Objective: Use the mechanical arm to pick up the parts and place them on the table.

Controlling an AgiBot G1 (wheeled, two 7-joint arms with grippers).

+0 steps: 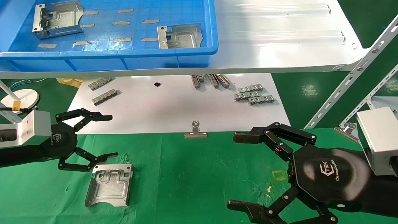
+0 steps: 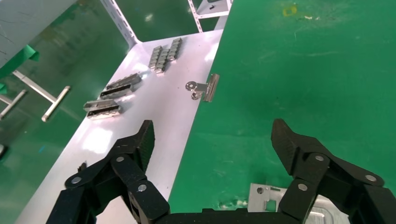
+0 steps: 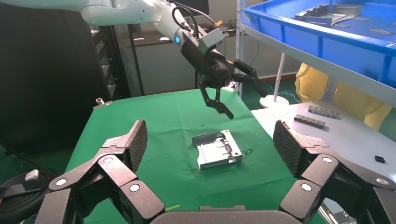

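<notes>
Three sheet-metal brackets are in view. One bracket (image 1: 109, 184) lies flat on the green-clothed worktop (image 1: 192, 180), its curved cut-out toward the near edge. It also shows in the right wrist view (image 3: 217, 149), and a corner of it appears in the left wrist view (image 2: 275, 205). The other two sit in the blue tray (image 1: 199, 51) on the white metal shelf (image 1: 279, 37): one bracket (image 1: 57, 19) at the tray's far left, the second bracket (image 1: 179, 35) near its right front wall. Small grey strips (image 1: 121, 23) lie scattered on the tray floor.

The left hand (image 1: 93, 140) hovers well above the far left corner of the bracket on the worktop, not touching it. Its fingers (image 2: 135, 154) are spread wide and hold nothing; the right wrist view (image 3: 236, 88) confirms it is clear of the cloth.

The right hand (image 1: 248, 174) is at the right side of the worktop, well apart from that bracket. Its fingers (image 3: 126, 149) are likewise spread wide and empty.

A silver binder clip (image 1: 195, 132) grips the far edge of the cloth, with another clip (image 1: 346, 130) at the right edge. Beyond lies a white sheet (image 1: 174, 105) carrying grey segmented strips (image 1: 253, 95) and a small black item (image 1: 157, 84).
</notes>
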